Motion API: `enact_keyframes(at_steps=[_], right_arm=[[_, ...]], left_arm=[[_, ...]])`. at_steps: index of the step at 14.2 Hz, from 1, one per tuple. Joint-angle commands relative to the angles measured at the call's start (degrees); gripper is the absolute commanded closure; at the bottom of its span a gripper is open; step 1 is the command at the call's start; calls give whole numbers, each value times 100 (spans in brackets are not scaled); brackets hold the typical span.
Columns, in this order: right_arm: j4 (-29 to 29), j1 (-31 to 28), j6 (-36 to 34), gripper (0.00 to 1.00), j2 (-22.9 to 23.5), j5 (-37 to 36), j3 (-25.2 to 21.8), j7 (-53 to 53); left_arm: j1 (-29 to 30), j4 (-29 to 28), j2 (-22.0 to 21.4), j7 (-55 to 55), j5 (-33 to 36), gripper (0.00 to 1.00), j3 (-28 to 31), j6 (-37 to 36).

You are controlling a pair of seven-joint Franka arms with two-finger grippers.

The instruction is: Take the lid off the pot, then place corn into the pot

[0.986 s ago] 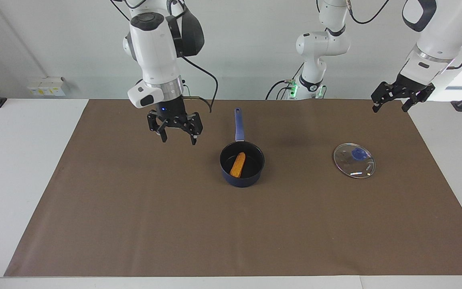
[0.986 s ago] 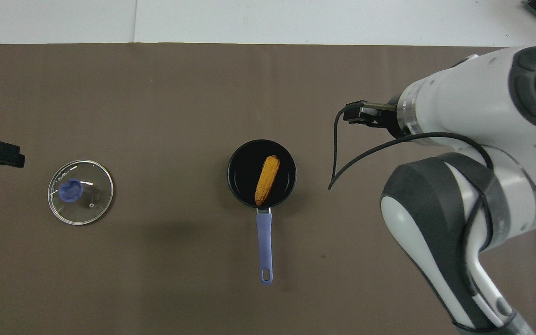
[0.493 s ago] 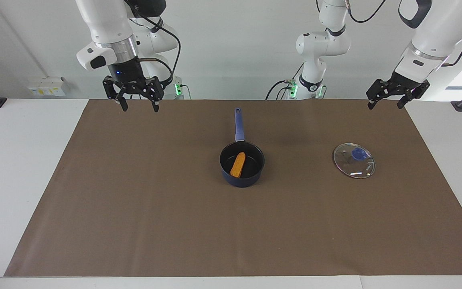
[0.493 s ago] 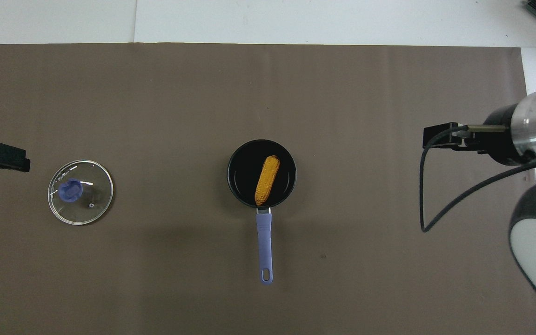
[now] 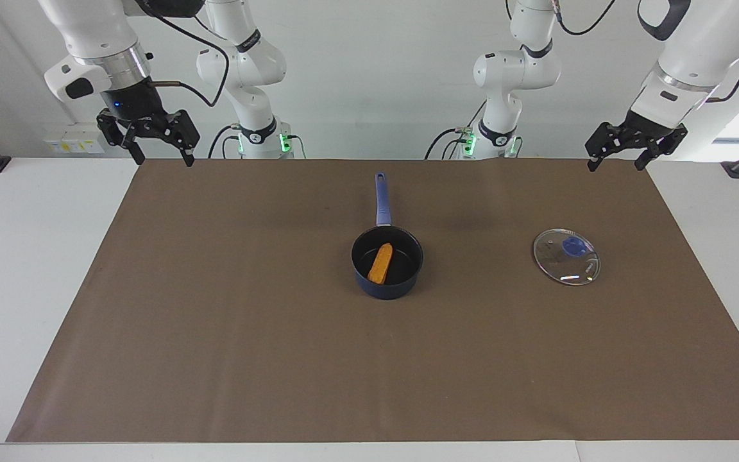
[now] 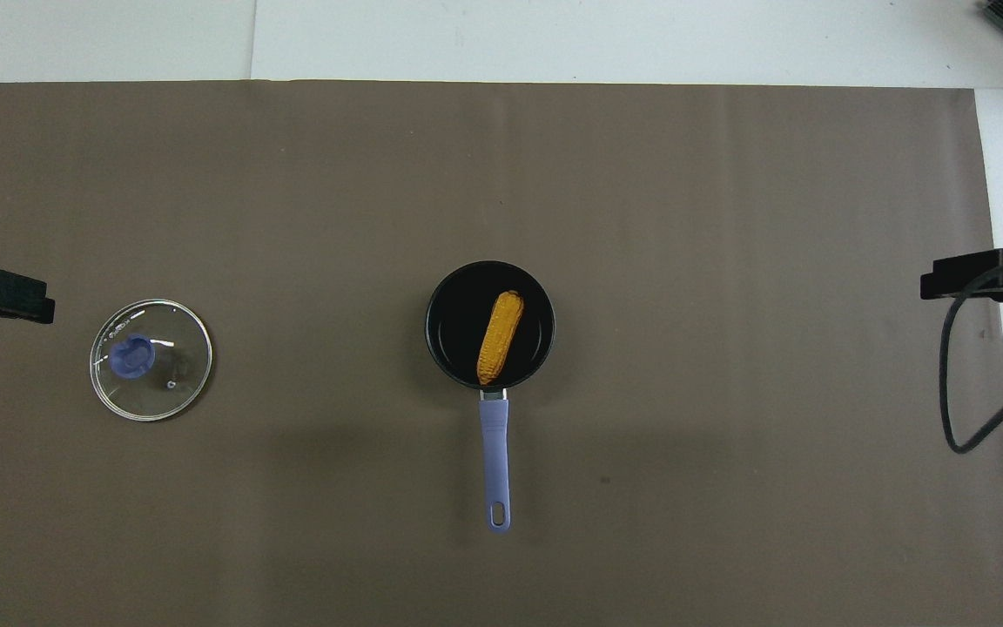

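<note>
The dark blue pot [image 5: 401, 282] [image 6: 454, 322] stands mid-mat, its long handle [image 5: 381, 199] pointing toward the robots. The orange-yellow corn [image 5: 380, 263] [image 6: 500, 338] lies inside it. The glass lid [image 5: 566, 256] [image 6: 151, 360] with its blue knob lies flat on the mat toward the left arm's end, apart from the pot. My right gripper [image 5: 163, 157] hangs open and empty over the middle of the mat's edge at the right arm's end. Raised over the middle of the edge at the left arm's end, my left gripper [image 5: 614, 165] is also open and holds nothing.
A brown mat [image 5: 215, 333] covers most of the white table [image 5: 23, 256]. A black cable [image 6: 952, 409] loops down from the right arm over the mat's edge. Both arm bases [image 5: 254, 138] stand at the robots' edge of the table.
The right arm has risen and swung away from beside the pot to the right arm's end of the table. The left gripper shifted only slightly. Pot, corn and lid stayed put.
</note>
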Motion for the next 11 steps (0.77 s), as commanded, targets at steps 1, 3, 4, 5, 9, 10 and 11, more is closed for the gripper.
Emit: enact_keyframes(at_steps=[1,3,4,5,9,10,11], right_arm=[[196,-124,-242,0,20,51,114,-101],[144,-115,-234,0,12,52,114,-48],[126,-106,-225,0,12,52,114,-57],[126,-106,-217,0,12,52,114,-92],[82,-106,-216,0,-6,34,114,-110],[169,-106,-295,0,20,-35,123,-136],[335,-115,-443,0,20,-36,123,-171]], left_arm=[[-7,60,-34,-69,-30,0,89,-105],[-7,60,-34,-69,-30,0,98,-105],[-7,60,-34,-69,-30,0,98,-105],[-15,60,-34,-61,-30,0,89,-105],[-7,60,-34,-69,-30,0,98,-114],[-7,60,-34,-69,-30,0,98,-106],[-15,60,-34,-69,-30,0,89,-105]])
